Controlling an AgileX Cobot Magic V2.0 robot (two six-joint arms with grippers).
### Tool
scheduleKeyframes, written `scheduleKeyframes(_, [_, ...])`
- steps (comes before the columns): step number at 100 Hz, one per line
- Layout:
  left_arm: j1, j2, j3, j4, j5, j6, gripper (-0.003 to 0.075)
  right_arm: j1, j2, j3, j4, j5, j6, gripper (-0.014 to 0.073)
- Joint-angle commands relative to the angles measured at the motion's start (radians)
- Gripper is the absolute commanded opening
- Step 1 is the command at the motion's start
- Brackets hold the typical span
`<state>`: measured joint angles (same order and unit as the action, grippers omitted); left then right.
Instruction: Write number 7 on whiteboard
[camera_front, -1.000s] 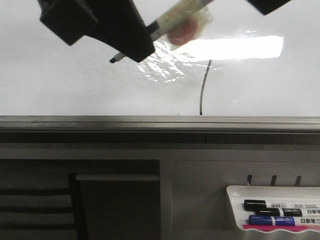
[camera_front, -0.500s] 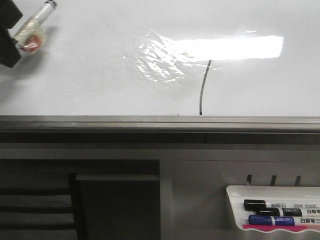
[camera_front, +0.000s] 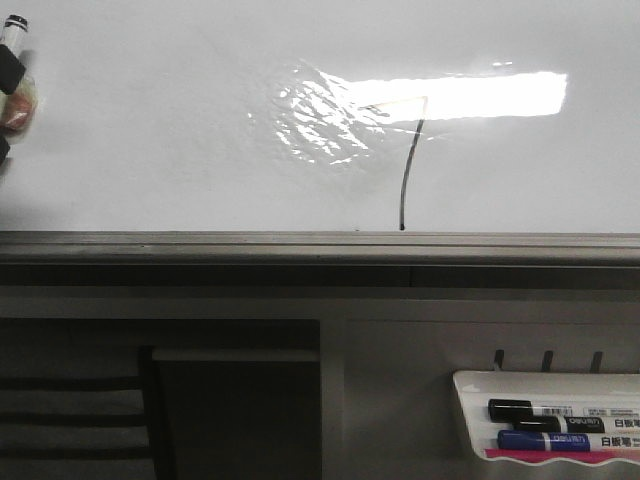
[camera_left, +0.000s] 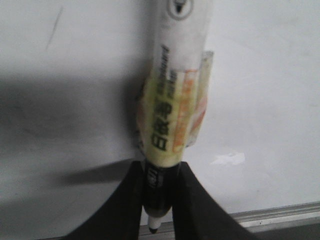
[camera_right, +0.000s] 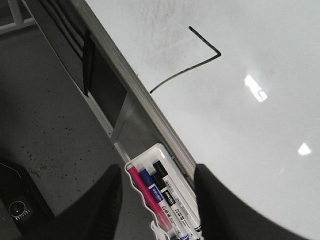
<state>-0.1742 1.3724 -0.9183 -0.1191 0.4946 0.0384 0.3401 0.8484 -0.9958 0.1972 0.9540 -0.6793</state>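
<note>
The whiteboard (camera_front: 150, 150) is glossy white with a grey frame edge (camera_front: 320, 245) and a bright glare. The number 7 (camera_front: 406, 175) is drawn on it in thin black, a faint top bar in the glare and a long curved downstroke reaching the frame. It also shows in the right wrist view (camera_right: 192, 67). My left gripper (camera_left: 159, 200) is shut on a taped white marker (camera_left: 172, 100), its tip off the board near the frame. In the front view the gripper (camera_front: 6, 85) sits at the far left edge. My right gripper (camera_right: 157, 200) is open and empty, off the board.
A small white marker tray (camera_front: 470, 385) hangs below the board at the right and holds black and blue markers (camera_front: 540, 425). In the right wrist view the tray (camera_right: 145, 155) lies between my open fingers, with pink, blue and black markers. A dark floor (camera_right: 45, 125) is below.
My left gripper has swung with the marker from over the board's middle to the far left edge. The 7's top bar, lost in the glare before, now shows.
</note>
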Motion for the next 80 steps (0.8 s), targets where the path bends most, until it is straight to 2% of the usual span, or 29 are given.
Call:
scheduleKeyframes(1, [0.003,-0.016,-0.025,-0.019,-0.080,-0.011,-0.0020,-0.005,-0.004,-0.033,0.006,-0.067,-0.001,0.0300])
scheduleKeyframes(33, [0.003,-0.019,-0.029,-0.029,-0.078,-0.011,0.0001,-0.005,-0.004,-0.033,0.006,-0.067,-0.001,0.0300])
scheduleKeyframes(42, [0.003,-0.019,-0.029,-0.029,-0.078,-0.011,0.0069,-0.005,-0.004,-0.033,0.006,-0.067,-0.001,0.0300])
scheduleKeyframes(64, [0.003,-0.037,-0.035,-0.029,-0.069,-0.008,0.0294,-0.005,-0.004,-0.033,0.006,-0.071,-0.001,0.0300])
scheduleKeyframes(74, [0.003,-0.083,-0.037,-0.029,-0.059,0.006,0.0315,-0.005,-0.004,-0.033,0.004,-0.064,0.002,0.0300])
scheduleKeyframes(80, [0.003,-0.132,-0.037,-0.023,-0.055,0.008,0.0315,-0.005,-0.006,-0.033,-0.010,-0.057,0.048,0.0300])
